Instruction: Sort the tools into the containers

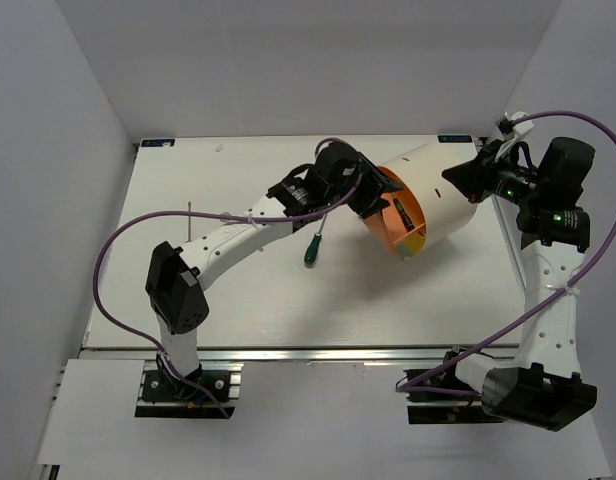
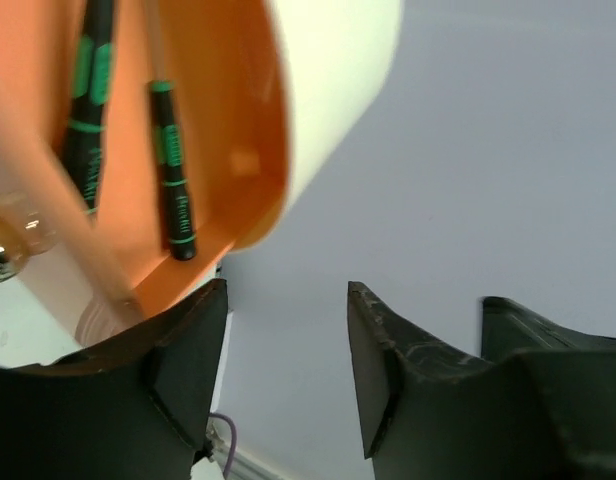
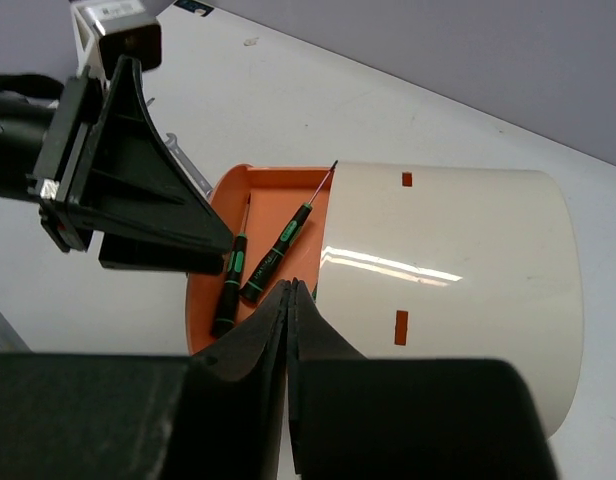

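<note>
Sorting looked half done. Two small green-and-black-handled screwdrivers (image 3: 231, 285) lay in an orange compartment (image 3: 213, 300) of the large cream-white cylinder drum (image 3: 448, 290), tipped on its side at the far right of the white table (image 1: 188, 310). A third green-handled screwdriver (image 1: 313, 247) lay loose just left of the drum. The left gripper (image 2: 288, 370) hung spread and empty at the drum's mouth; the right gripper (image 3: 290, 310) was pressed together beside its wall. Other tools could not be made out.

Drum on its side, two screwdrivers in, one out on the surface.

I see the cream-white drum (image 1: 443, 180) lying on its side at the far right of the surface (image 1: 238, 300), orange open face turned left. A pair of screwdrivers (image 3: 275, 252), green-and-black handled, rests side by side in one orange compartment. A third screwdriver (image 1: 312, 250), green-handled, lies near the open face.
</note>
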You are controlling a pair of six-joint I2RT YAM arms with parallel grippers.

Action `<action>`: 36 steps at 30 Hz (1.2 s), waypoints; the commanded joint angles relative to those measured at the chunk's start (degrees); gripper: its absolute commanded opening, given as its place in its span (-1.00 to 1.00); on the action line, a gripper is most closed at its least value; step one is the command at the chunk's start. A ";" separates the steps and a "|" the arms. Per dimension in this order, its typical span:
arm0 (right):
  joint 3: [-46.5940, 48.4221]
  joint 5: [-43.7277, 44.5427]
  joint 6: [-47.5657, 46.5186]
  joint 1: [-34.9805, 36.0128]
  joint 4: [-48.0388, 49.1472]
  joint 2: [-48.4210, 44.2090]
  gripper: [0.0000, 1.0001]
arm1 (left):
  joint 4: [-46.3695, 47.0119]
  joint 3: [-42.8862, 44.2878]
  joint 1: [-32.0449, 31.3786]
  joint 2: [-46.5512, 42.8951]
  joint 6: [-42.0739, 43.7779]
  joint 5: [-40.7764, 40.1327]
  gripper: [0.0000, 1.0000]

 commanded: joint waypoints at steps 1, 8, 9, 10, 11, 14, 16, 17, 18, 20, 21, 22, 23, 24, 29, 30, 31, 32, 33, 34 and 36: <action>-0.15 -2.53 -2.03 -0.18 -0.37 -0.90 -0.88 | -1.91 6.47 -0.06 -0.59 5.32 -3.39 0.10; 3.17 -3.08 -14.15 7.42 -2.12 3.22 -1.00 | -2.39 -0.77 0.82 -13.57 24.82 -16.67 -1.00; 4.32 2.33 -18.44 9.99 -5.87 4.19 -1.00 | -0.27 -5.25 1.69 -20.21 27.89 -17.20 -1.00; 5.20 5.95 -19.44 13.06 -6.87 5.94 -1.00 | 1.58 -14.34 2.14 -23.50 28.87 -17.03 -1.00; 5.73 9.12 -19.53 18.48 -6.97 6.56 -1.00 | 4.12 -18.52 2.75 -26.58 29.49 -16.68 -0.75; 6.44 20.64 -17.34 25.62 -4.34 9.11 -1.00 | 2.67 -30.12 3.37 -36.43 28.62 -18.34 -0.39; 8.20 27.06 -16.03 27.76 -3.37 11.74 -1.00 | 1.25 -34.02 3.28 -40.30 26.78 -19.66 -0.13; 8.81 28.47 -15.76 28.90 -3.10 12.54 -1.00 | 1.25 -37.69 3.28 -43.71 26.34 -19.93 -0.07; 9.60 30.92 -15.58 29.26 -2.84 13.16 -0.97 | 2.03 -39.47 3.28 -45.23 25.81 -20.10 0.02; 10.05 33.14 -14.80 29.61 -0.65 14.13 -0.86 | 5.79 -42.63 3.28 -47.69 25.72 -19.32 0.02; 10.05 35.93 -14.44 29.52 0.58 13.96 -0.83 | 7.30 -44.39 3.37 -47.53 25.28 -18.62 -0.05; 9.70 37.61 -14.18 29.44 1.98 13.52 -0.73 | 8.79 -44.75 3.28 -46.83 25.37 -17.74 -0.35; 9.70 38.93 -13.30 28.74 4.87 13.25 -0.71 | 10.89 -44.84 3.37 -45.61 25.46 -15.64 -0.50; 9.70 40.69 -12.60 28.04 5.94 13.25 -0.71 | 11.79 -44.06 3.37 -41.85 25.37 -14.32 -0.59; 13.64 42.82 -6.10 19.97 7.27 15.71 -0.57 | 15.65 -38.35 3.20 -28.82 26.77 -7.20 -0.64; 14.17 41.77 -5.65 18.46 6.66 16.32 -0.56 | 16.36 -37.56 3.28 -25.94 27.04 -6.66 -0.64; 14.70 41.59 -5.30 16.80 6.13 17.81 -0.54 | 16.97 -36.16 3.28 -24.69 27.30 -6.05 -0.63; 15.75 41.15 -5.04 13.91 5.61 18.69 -0.53 | 17.59 -35.45 3.28 -23.54 27.48 -5.52 -0.63; 16.28 40.19 -5.03 12.66 4.38 19.48 -0.53 | 17.77 -34.74 3.20 -22.31 28.00 -4.47 -0.62; 16.72 39.66 -5.47 10.04 3.85 21.14 -0.49 | 17.51 -33.08 3.28 -20.30 28.18 -3.94 -0.61; 17.43 40.08 -8.35 9.05 3.06 23.43 -0.46 | 17.51 -31.93 3.28 -18.62 28.62 -2.71 -0.60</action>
